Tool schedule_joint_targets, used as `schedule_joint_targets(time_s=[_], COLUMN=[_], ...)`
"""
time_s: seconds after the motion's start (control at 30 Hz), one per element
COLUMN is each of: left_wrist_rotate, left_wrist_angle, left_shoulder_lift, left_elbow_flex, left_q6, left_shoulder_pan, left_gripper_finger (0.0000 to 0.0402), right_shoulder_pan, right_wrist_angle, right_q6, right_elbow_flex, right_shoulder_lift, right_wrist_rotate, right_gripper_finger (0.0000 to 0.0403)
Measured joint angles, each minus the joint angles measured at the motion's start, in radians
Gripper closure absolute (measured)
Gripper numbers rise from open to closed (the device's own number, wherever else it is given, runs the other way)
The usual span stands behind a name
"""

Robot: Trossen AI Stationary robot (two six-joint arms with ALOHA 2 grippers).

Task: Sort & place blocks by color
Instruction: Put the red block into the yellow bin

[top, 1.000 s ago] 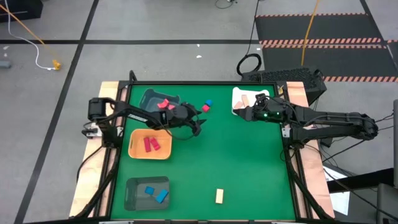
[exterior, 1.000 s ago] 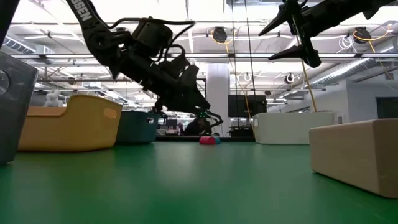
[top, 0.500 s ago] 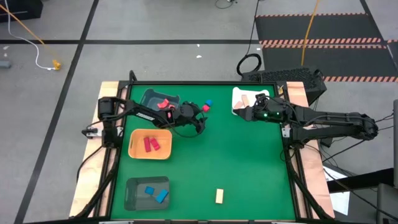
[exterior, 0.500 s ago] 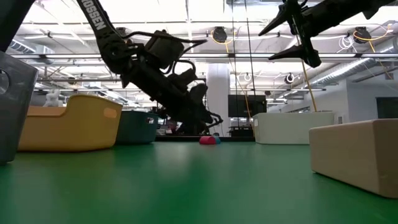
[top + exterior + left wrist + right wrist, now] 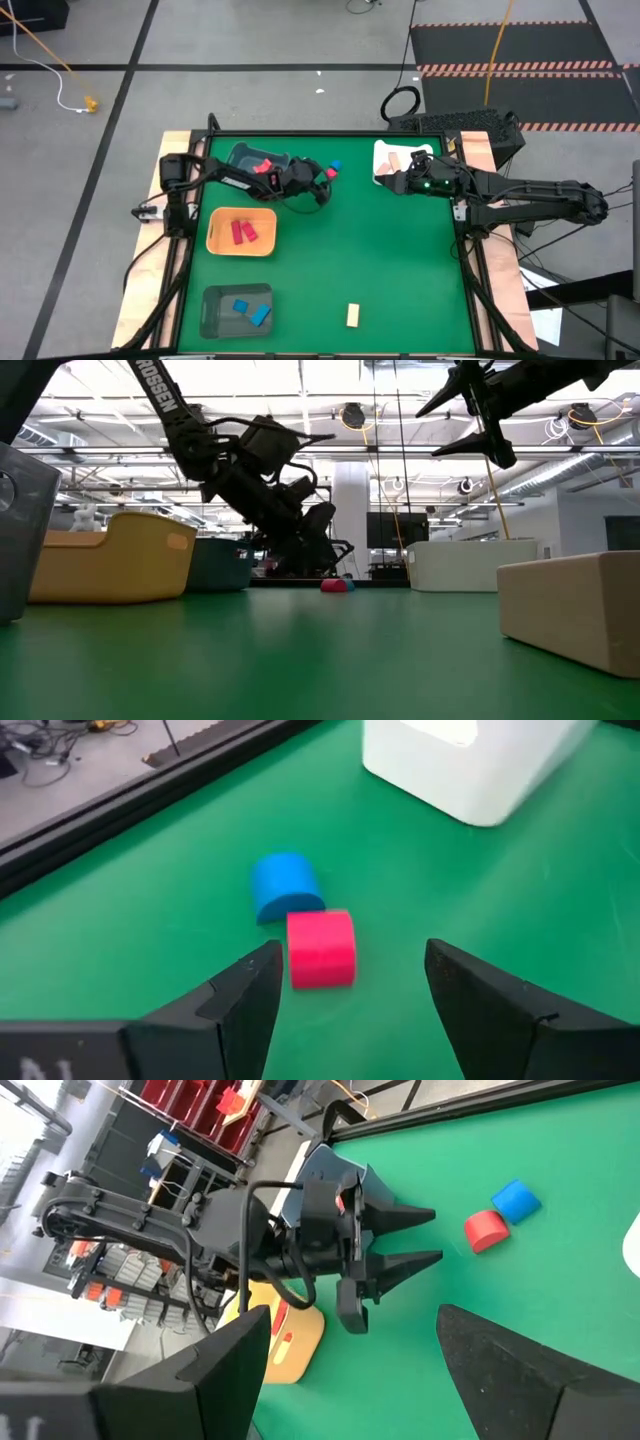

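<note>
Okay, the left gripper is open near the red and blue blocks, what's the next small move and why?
Probably ease the left gripper forward and down so its open fingers straddle the red block. That block lies just ahead between them, touching the blue block.

Bright, even light falls from ceiling strip lamps (image 5: 300,375), which blow out to white glare in the low view. Shadows on the green desk (image 5: 360,250) are faint and soft. The near tan block (image 5: 570,605) looks soft-edged, and the white tray (image 5: 470,760) in the left wrist view is blurred.
</note>
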Motion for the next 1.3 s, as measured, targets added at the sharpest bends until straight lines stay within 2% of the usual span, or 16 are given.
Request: schedule_joint_targets(time_s=[0.27,0.47,0.77,0.93,1.13,1.3], left_wrist_rotate=[0.001,0.058,0.014,0.032,0.017,0.021], left_wrist_angle=[-0.035,0.013,0.041,0.032,0.025,-0.015], left_shoulder_lift=[0.000,0.080,0.123,0.179,0.189,0.189], left_elbow_flex=[0.035,0.035,0.082,0.110,0.118,0.120], left_q6=[0.020,0.041,0.122,0.089,0.098,0.038], left_shoulder_pan=[0.016,0.022,0.027,0.040,0.043,0.050], left_gripper_finger=[0.0089,0.0057,0.0055,0.0055,0.0055,0.0083], right_shoulder_pan=[0.000,0.000,0.000,0.000,0.000,0.000], right_wrist_angle=[0.000,0.000,0.000,0.000,0.000,0.000], right_q6=[0.000,0.000,0.000,0.000,0.000,0.000], right_elbow_flex=[0.000,0.000,0.000,0.000,0.000,0.000], right_shoulder_lift=[0.000,0.000,0.000,0.000,0.000,0.000], right_wrist_rotate=[0.000,0.000,0.000,0.000,0.000,0.000], right_gripper_finger=[0.0124,0.0124,0.0124,0.0124,0.0124,0.0124])
